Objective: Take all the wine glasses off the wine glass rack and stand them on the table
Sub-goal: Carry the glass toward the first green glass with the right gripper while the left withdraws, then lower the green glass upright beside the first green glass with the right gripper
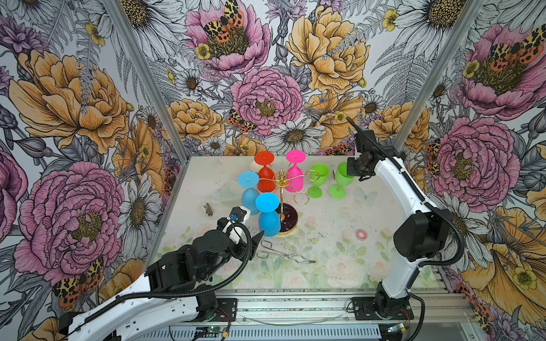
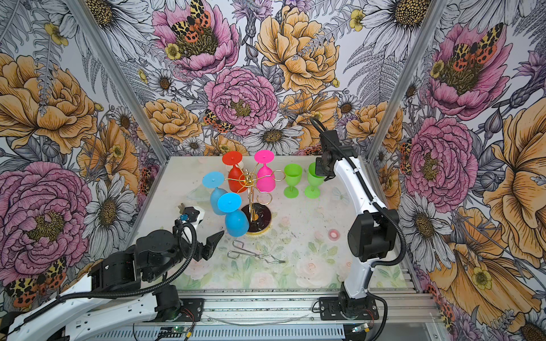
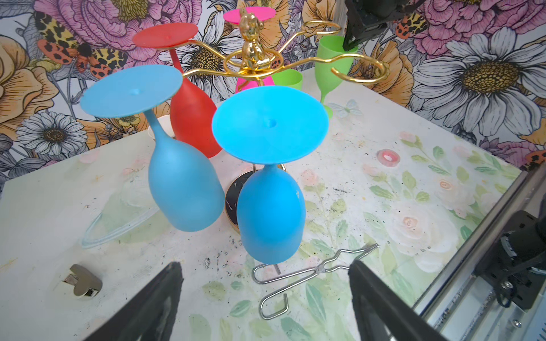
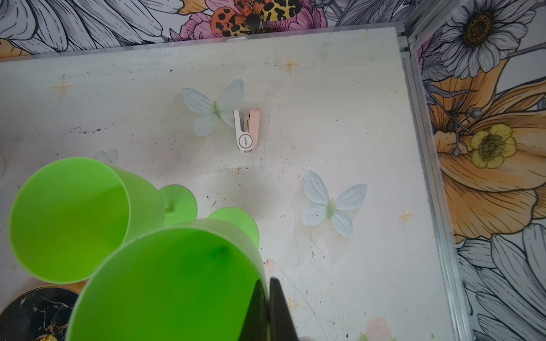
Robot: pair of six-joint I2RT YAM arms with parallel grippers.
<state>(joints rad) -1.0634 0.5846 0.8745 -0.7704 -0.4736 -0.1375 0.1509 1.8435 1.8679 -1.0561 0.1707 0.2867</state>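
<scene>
And the right gripper (image 4: 267,283) is clamped on the rim of an upright lime-green plastic wine glass (image 1: 343,174), right of the gold wire wine glass rack (image 1: 282,179). The left gripper (image 3: 266,265) gapes wide, empty, facing the bright-blue plastic wine glass (image 3: 270,206) hanging on the rack's near side.

Both top views overlook the table (image 1: 325,236) from high — left wrist view faces the rack (image 3: 253,56) closely.

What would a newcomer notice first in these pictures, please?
A gold wire rack mid-table hangs plastic wine glasses upside down: a red glass, a pink glass, two blue. To its right stand two lime-green glasses; the shut right hand pinches the outer green glass by its rim, while the open left hand faces the nearer blue glass.
</scene>
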